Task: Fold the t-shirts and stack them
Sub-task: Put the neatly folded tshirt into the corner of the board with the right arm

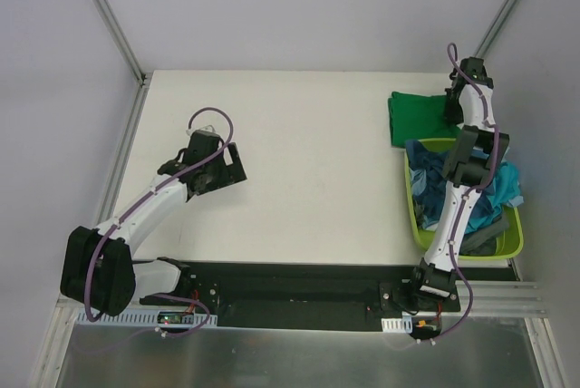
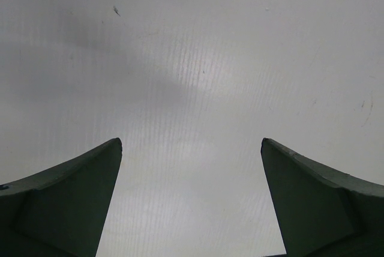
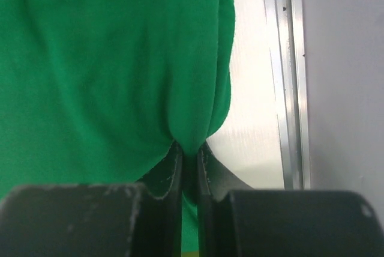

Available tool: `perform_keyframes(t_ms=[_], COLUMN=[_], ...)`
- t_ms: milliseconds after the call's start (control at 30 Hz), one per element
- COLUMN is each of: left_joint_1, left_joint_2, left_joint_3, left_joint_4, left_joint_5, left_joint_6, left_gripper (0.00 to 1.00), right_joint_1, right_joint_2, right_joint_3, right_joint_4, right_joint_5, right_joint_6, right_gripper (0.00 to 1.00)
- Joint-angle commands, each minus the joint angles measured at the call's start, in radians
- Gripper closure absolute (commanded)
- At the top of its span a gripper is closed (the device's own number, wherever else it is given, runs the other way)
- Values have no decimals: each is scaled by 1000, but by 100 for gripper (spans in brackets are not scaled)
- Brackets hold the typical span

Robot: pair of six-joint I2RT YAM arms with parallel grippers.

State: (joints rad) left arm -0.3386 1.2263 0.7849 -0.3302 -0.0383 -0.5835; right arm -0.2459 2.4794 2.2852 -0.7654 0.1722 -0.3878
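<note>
A bright green t-shirt (image 1: 419,118) lies folded on the table at the far right, just beyond the basket. My right gripper (image 1: 456,107) is shut on the green t-shirt (image 3: 114,59) near its right edge; a fold of the cloth is pinched between the fingertips (image 3: 176,161). Dark teal-blue and light turquoise t-shirts (image 1: 435,184) lie heaped in the lime-green basket (image 1: 419,225). My left gripper (image 1: 217,169) hovers over the left half of the table, open, with only bare table (image 2: 192,89) between its fingers (image 2: 78,197).
The basket stands at the near right, under the right arm. An aluminium rail (image 3: 288,77) and the grey side wall run close to the right of the green t-shirt. Another rail (image 1: 127,134) borders the table's left side.
</note>
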Motion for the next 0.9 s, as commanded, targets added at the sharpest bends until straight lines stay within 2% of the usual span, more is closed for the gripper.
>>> perform_keyframes(t_ms=[0, 33, 67, 133, 167, 233, 267, 333, 400, 467, 533, 667, 767, 867], left_joint_1=[9, 9, 9, 9, 9, 9, 9, 9, 9, 9, 9, 9, 9, 9], left_joint_2=[-4, -10, -16, -37, -51, -80, -100, -138, -195, -261, -328, -464, -543, -586], left_joint_3=[45, 48, 50, 50, 48, 47, 42, 33, 22, 7, -21, -84, -127, -154], left_joint_4=[-20, -21, -24, -27, -27, -29, -30, -32, -35, -36, -36, -38, -36, -27], left_joint_5=[-26, -22, -17, -8, -6, 0, 2, 8, 9, 11, 6, -44, -93, -121], left_joint_6=[10, 8, 8, 4, 4, -1, -1, -4, -9, -10, -10, -12, -19, -21], left_gripper=[1, 1, 1, 1, 1, 1, 1, 1, 1, 1, 1, 1, 1, 1], right_joint_1=[-20, -21, -21, -21, -21, -20, -20, -12, -3, 10, 29, 80, 147, 194], right_joint_2=[-22, -27, -34, -65, -85, -132, -164, -250, -347, -477, -655, -1053, -1336, -1537], right_joint_3=[68, 72, 76, 79, 79, 80, 76, 50, -18, -155, -374, -886, -1236, -1458], right_joint_4=[41, 46, 54, 61, 66, 67, 66, 55, 49, 86, 173, 487, 696, 733], right_joint_5=[4, 12, 26, 29, 29, 0, -10, -52, -123, -221, -299, -402, -369, -300], right_joint_6=[-22, -25, -25, -26, -16, 4, 18, 36, 62, 102, 138, 223, 268, 338], right_gripper=[92, 87, 71, 58, 47, 37, 29, 5, 4, 4, 4, 4, 4, 4])
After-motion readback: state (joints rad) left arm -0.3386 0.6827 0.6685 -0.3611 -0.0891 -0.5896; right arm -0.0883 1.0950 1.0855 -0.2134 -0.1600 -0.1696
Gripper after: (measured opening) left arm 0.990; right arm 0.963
